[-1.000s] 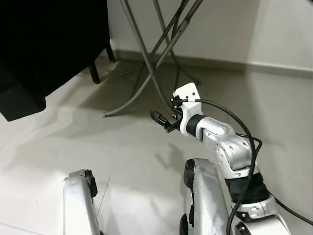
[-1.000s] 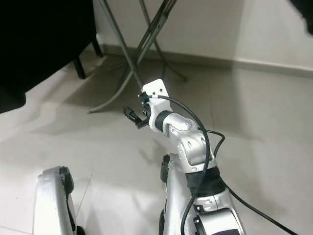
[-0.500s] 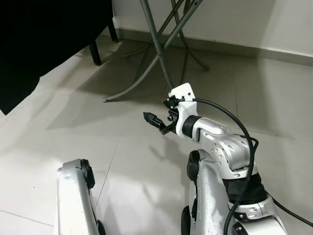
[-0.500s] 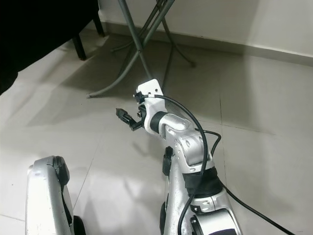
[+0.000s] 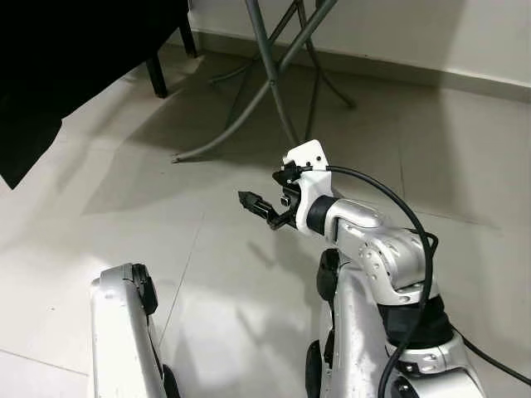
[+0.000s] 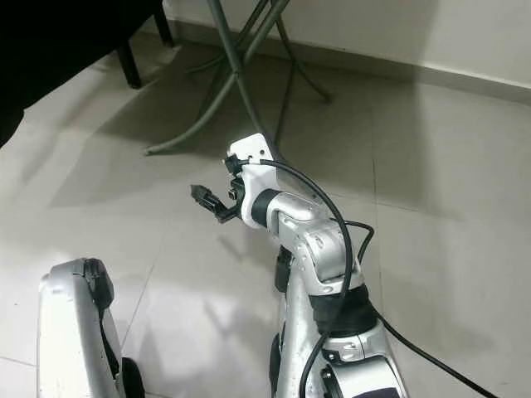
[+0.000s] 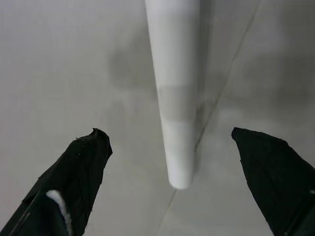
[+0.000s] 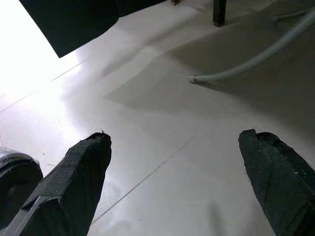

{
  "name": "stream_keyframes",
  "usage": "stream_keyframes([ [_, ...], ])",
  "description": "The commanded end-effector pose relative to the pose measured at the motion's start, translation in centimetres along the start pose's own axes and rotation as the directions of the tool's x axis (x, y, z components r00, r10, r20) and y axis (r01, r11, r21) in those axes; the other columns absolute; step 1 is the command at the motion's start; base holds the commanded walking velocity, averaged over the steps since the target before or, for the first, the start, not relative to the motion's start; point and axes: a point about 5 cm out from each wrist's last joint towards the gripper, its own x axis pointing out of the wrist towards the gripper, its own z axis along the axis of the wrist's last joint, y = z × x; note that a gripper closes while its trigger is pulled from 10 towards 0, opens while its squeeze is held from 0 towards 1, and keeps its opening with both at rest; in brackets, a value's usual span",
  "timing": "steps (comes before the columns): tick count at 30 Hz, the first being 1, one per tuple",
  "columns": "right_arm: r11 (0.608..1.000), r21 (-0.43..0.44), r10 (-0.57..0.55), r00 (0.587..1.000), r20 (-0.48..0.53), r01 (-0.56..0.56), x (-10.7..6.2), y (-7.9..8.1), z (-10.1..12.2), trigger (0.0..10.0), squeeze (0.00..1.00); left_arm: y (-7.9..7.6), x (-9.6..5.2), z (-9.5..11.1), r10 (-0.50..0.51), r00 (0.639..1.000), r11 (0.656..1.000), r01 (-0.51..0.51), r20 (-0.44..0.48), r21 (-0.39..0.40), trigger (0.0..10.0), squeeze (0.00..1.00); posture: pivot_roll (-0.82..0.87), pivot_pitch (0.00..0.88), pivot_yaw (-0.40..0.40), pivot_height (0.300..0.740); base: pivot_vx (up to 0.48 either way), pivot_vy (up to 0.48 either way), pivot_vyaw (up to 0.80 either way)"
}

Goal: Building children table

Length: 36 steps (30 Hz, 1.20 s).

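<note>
My right gripper [image 5: 254, 201] is held out in front of me at mid height above the tiled floor [image 5: 124, 207], open, with nothing between its fingers [image 8: 74, 182]. In the left wrist view a white round rod [image 7: 174, 88], like a table leg, runs lengthwise over the floor, and its rounded end lies beyond the gap of my left gripper [image 7: 165, 132]. That gripper is open and not touching the rod. My left leg shows low at the picture's lower left.
A grey metal folding stand [image 5: 265, 66] with crossed legs rises ahead by the wall [image 5: 415, 33]. Black cloth over dark furniture [image 5: 66, 66] fills the far left, with a dark leg [image 5: 155, 75] on the floor. One curved stand foot [image 8: 246, 61] lies ahead of the right gripper.
The whole view has shifted, so the stand and black cloth sit higher in the picture. My right arm keeps much the same raised pose, its gripper still open.
</note>
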Motion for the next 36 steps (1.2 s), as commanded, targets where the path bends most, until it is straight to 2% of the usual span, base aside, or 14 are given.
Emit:
stream_keyframes([
  [1,1.0,0.002,0.004,1.0,-0.007,-0.004,-0.3,0.1,0.1,10.0,0.0,-0.4,0.1,-1.7,-0.002,0.998,1.0,0.0,-0.057,-0.028,10.0,0.0,-0.18,0.37,-0.111,0.3,0.0,0.0,0.0],
  [8,1.0,0.0,0.004,1.0,-0.01,-0.004,-0.7,0.1,0.5,10.0,0.0,-0.8,0.3,-1.1,-0.029,0.999,0.998,0.027,-0.038,-0.055,10.0,0.0,-0.22,0.403,-0.122,0.3,0.0,0.0,0.0],
  [10,1.0,0.008,0.01,1.0,-0.016,-0.01,-1.1,0.1,0.7,10.0,0.0,-1.8,0.5,-0.5,-0.066,0.998,0.997,0.066,-0.017,-0.046,10.0,0.0,-0.24,0.436,-0.133,0.3,0.0,0.0,0.0],
  [13,1.0,0.014,0.016,1.0,-0.018,-0.016,-1.1,0.2,0.7,10.0,0.0,-2.0,0.6,-0.4,-0.071,0.997,0.997,0.07,-0.017,-0.043,10.0,0.0,-0.25,0.449,-0.137,0.3,0.0,0.0,0.0],
  [19,0.999,0.011,0.034,0.999,-0.018,-0.034,-1.2,0.6,1.2,10.0,0.0,-1.7,0.8,-0.4,-0.051,0.999,0.997,0.05,-0.006,-0.062,10.0,0.0,-0.31,0.507,-0.171,0.3,0.0,0.0,0.0],
  [25,0.999,0.001,0.035,0.999,-0.014,-0.035,-1.9,0.4,1.7,10.0,0.0,-1.2,0.9,0.2,-0.029,1.0,0.999,0.029,0.008,-0.021,10.0,0.0,-0.35,0.521,-0.201,0.3,0.0,0.0,0.0],
  [31,0.999,-0.001,0.032,0.999,-0.022,-0.032,-2.6,0.2,1.8,10.0,0.0,-0.6,0.9,0.4,0.004,1.0,1.0,-0.004,0.017,-0.011,10.0,0.0,-0.39,0.527,-0.229,0.3,0.0,0.0,0.0],
  [36,1.0,-0.005,0.024,0.999,-0.032,-0.025,-3.6,-0.3,2.1,10.0,0.0,-1.1,1.1,0.2,0.028,0.999,0.999,-0.028,0.022,-0.03,10.0,0.0,-0.46,0.518,-0.286,0.3,0.0,0.0,0.0],
])
